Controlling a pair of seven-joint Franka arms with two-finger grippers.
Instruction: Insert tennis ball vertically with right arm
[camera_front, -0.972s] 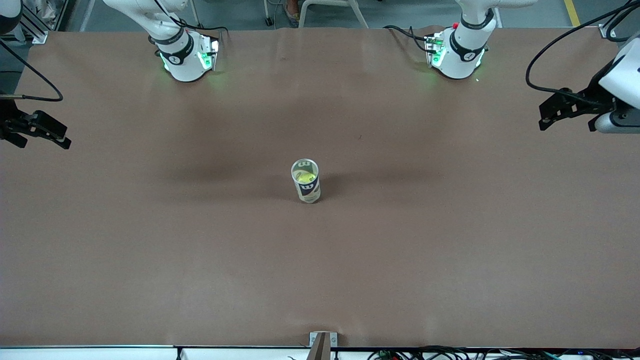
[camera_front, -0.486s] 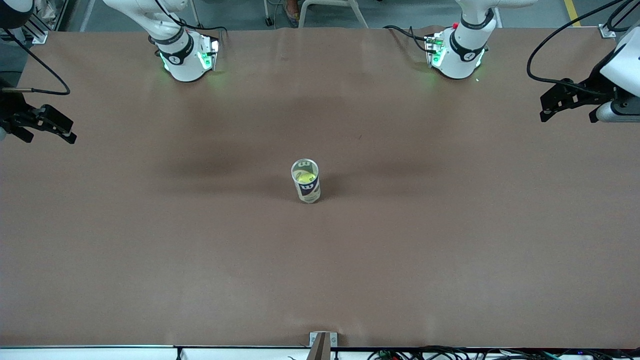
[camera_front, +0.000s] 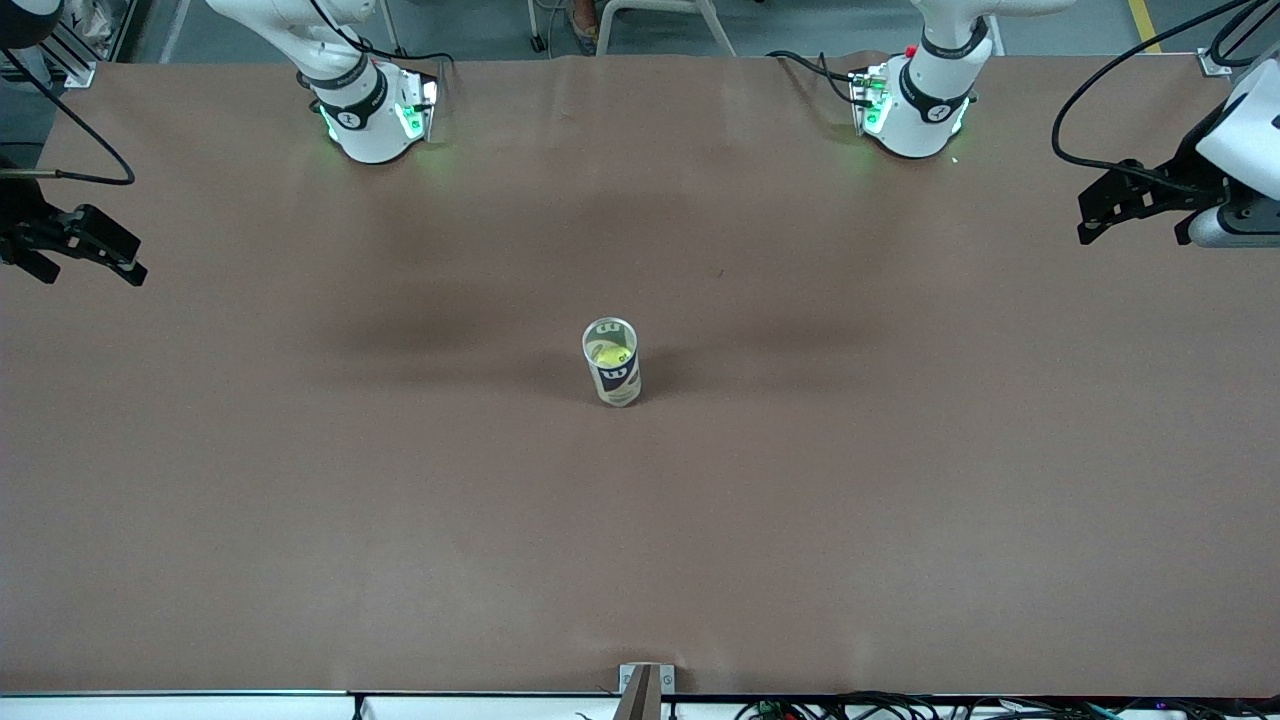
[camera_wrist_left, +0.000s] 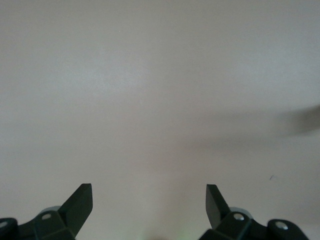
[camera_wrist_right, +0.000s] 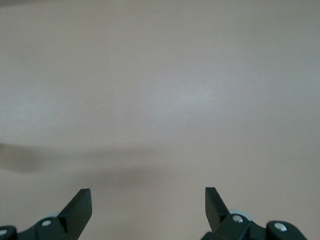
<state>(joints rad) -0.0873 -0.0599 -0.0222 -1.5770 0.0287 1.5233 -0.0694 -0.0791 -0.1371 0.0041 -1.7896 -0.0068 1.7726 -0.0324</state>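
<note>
Tennis ball (camera_front: 605, 354) is sitting inside the clear can (camera_front: 612, 362), which is standing upright mid-tabletop (camera_front: 640, 520), mouth up for a vertical drop. Right pincer (camera_front: 85, 248) is hanging wide open and empty over its arm's end; left pincer (camera_front: 1105, 212) is waiting likewise, wide open and empty, both well apart from the can.

Yellow-green ball (camera_front: 606, 354), brown table (camera_front: 900, 480)
</note>
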